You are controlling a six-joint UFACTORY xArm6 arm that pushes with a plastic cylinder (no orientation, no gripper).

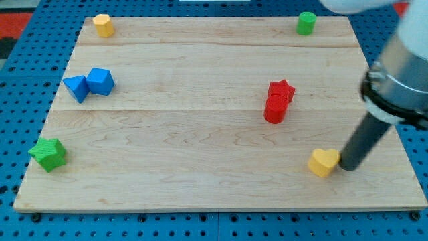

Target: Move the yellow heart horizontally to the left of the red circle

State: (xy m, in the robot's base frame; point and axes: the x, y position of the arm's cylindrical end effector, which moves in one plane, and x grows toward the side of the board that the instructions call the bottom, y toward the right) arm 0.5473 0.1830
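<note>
The yellow heart [324, 162] lies near the board's lower right. My tip [347, 167] is right beside it on the view's right, touching or nearly touching it. The red circle [275, 109] stands up and to the left of the heart, with the red star [281, 90] touching it just above.
A blue triangle [76, 88] and a blue cube-like block [101, 81] sit together at the left. A green star [48, 154] is at the lower left edge. A yellow block [103, 25] is at the top left corner, a green cylinder [306, 23] at the top right. The wooden board [200, 134] ends just below the heart.
</note>
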